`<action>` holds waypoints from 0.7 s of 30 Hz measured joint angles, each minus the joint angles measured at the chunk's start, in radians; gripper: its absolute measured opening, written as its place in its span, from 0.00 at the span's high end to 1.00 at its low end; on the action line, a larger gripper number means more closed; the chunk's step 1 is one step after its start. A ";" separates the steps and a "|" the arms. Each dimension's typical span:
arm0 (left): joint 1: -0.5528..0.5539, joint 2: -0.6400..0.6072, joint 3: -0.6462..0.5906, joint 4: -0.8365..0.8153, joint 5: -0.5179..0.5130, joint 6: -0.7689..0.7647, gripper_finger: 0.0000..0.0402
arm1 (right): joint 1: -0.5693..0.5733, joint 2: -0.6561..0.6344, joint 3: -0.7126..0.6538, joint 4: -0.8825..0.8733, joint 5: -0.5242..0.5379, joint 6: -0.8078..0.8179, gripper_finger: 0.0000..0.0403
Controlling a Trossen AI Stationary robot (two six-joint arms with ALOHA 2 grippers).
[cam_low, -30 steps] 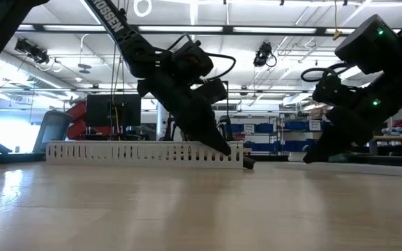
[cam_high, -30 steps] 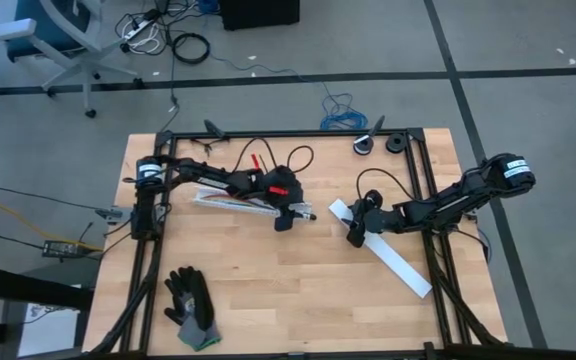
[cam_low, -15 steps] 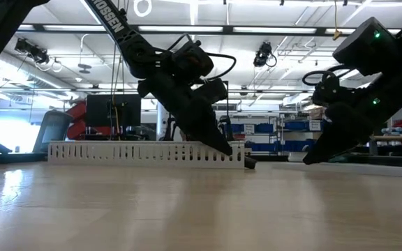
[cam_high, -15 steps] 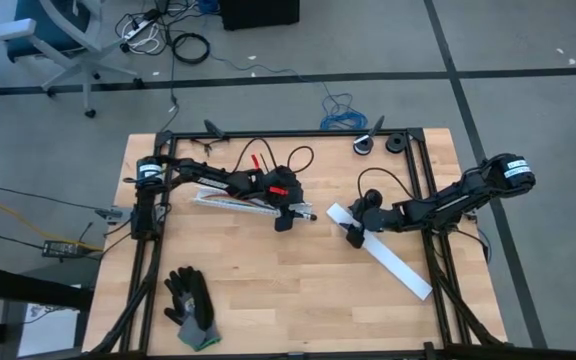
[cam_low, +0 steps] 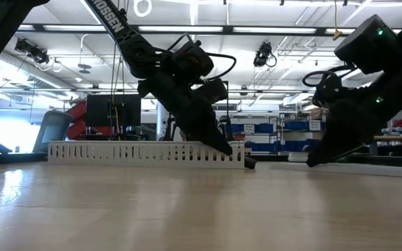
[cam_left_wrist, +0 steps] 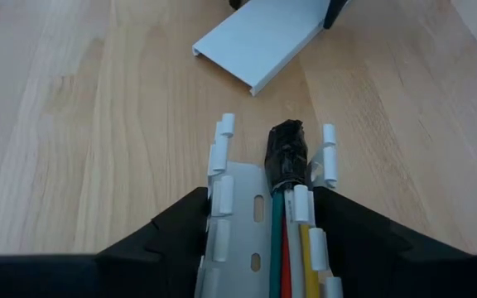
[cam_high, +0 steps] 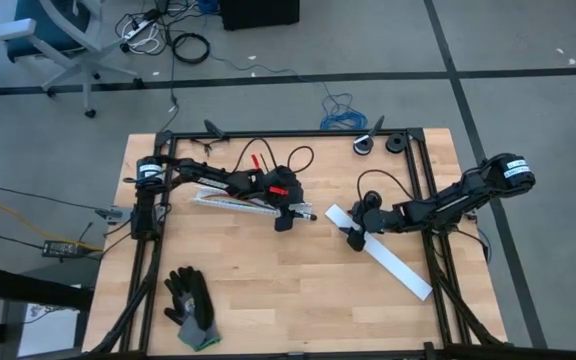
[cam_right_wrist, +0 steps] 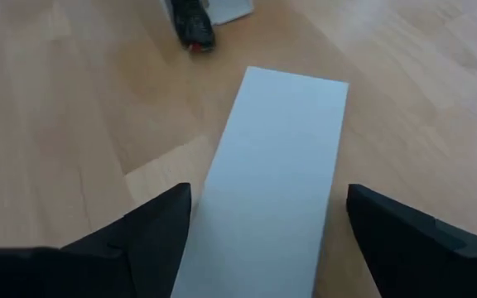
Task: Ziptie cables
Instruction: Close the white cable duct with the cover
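Right now the cables [cam_left_wrist: 286, 240] lie side by side in a slotted white duct [cam_left_wrist: 259, 215] near the table's middle, their ends bound in a black taped tip [cam_left_wrist: 287, 151] that pokes out of the duct's end. The left gripper [cam_left_wrist: 259, 228] straddles that duct end, its fingers pressed to the duct's two outer walls, so it is closed on the duct rather than on the wires themselves. The right gripper [cam_right_wrist: 259, 232] hangs low over one end of a flat white cover [cam_right_wrist: 263, 190] on the table's right side, jaws spread wide on either side of the strip and holding nothing. No ziptie can be made out in any view; it may be hidden, or too thin to tell. The cables look light, soft and limp, likely to sag and splay if lifted from one end, and their smooth insulation may slip between hard fingers. The taped tip seems the best place to take hold, since it keeps them bunched; pinching just behind it should give a firmer bundle to tie. The duct's thin slotted walls look springy, so a squeeze there may bend them. A pair of gloves [cam_high: 190, 305] lies at the table's near corner, well apart.
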 joint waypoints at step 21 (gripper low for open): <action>0.000 -0.001 0.000 0.000 -0.006 -0.004 0.45 | 0.018 0.000 0.002 -0.083 0.052 -0.020 0.41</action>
